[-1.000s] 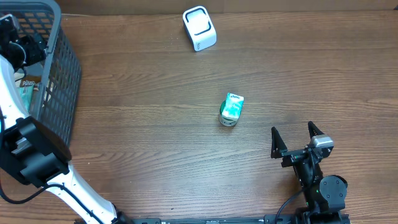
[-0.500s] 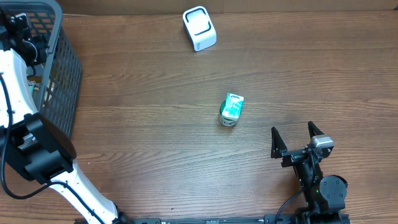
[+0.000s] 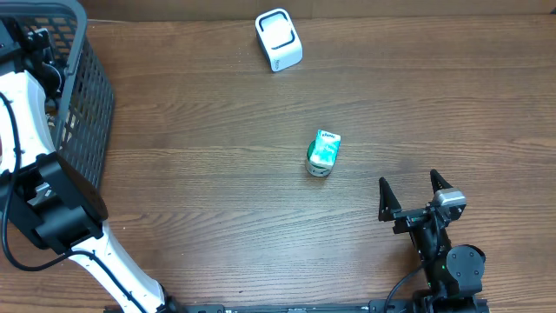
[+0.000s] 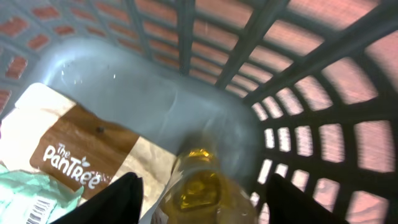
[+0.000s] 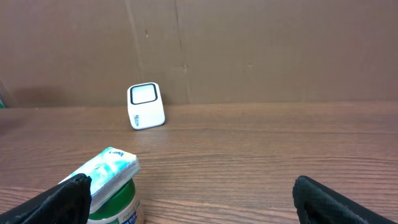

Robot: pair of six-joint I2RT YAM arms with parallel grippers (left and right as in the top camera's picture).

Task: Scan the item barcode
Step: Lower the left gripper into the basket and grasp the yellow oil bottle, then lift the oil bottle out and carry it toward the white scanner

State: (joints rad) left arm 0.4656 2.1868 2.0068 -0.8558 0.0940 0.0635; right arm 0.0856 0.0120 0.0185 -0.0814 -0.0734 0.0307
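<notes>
- Judging the amber bottle, blurred at bottom centre of the left wrist view, low in the basket: probably rigid, smooth and slippery, with some weight if it is full. Best taken across the body, below the neck.
- Left claw apart, one finger on each side of the bottle, gaps showing.
- Basket count: one bottle, one brown PanTree packet, one pale green packet with a barcode.
- Surface count: one white scanner at top centre, one green-and-white tub mid-frame.
- Right claw apart and empty, lower right.

A dark wood-grain table runs back to a plain brown cardboard wall, evenly lit.
</notes>
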